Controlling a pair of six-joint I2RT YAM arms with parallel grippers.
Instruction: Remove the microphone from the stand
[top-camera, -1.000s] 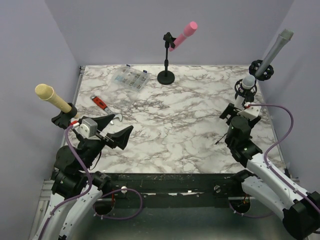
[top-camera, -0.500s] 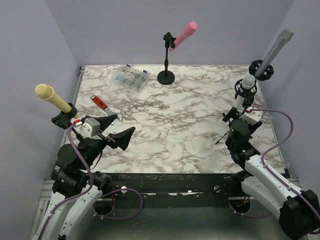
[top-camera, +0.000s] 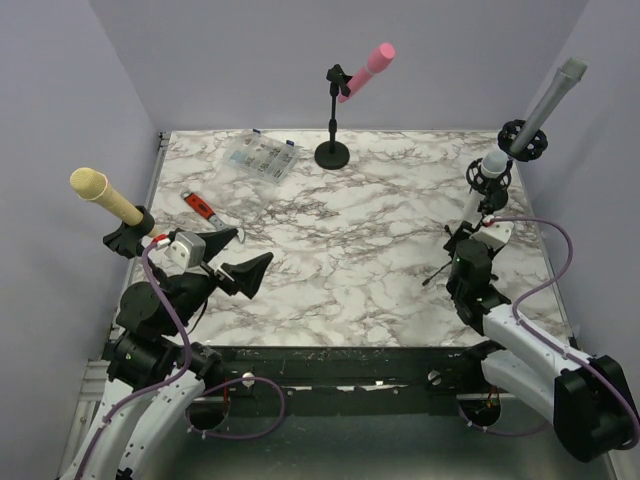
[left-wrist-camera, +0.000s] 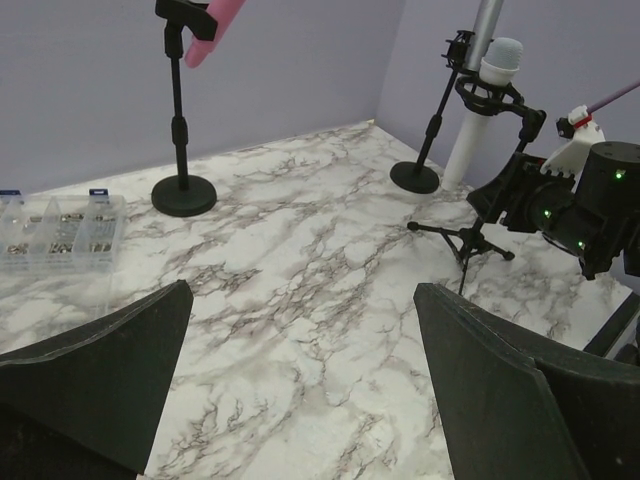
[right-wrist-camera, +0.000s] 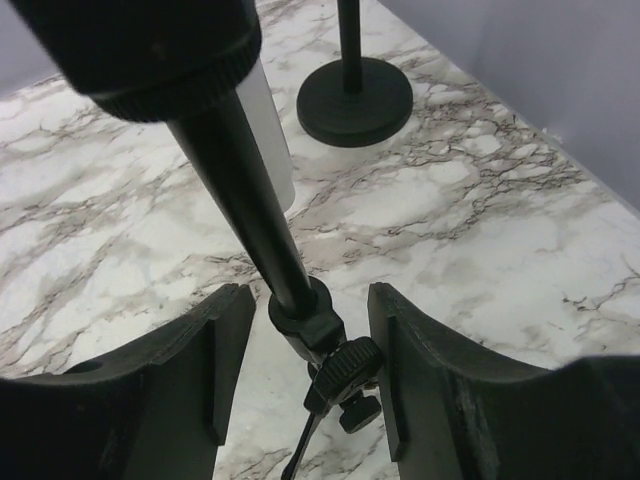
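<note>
The left tool (left-wrist-camera: 300, 300) hangs open over the table (top-camera: 350, 230), holding nothing. The right tool (right-wrist-camera: 308, 300) is open too, with one finger on each side of the tripod stand (right-wrist-camera: 250, 190). The white microphone (top-camera: 497, 163) sits on top of that stand, so it is not taken out yet.

The white, grey-headed microphone (top-camera: 496, 162) sits head-up in its black tripod stand (left-wrist-camera: 468, 238).

Marble-look table (top-camera: 350, 260) glossy; stand pole (right-wrist-camera: 243, 190) matt black metal; fingers (right-wrist-camera: 420, 370) matt plastic.
</note>
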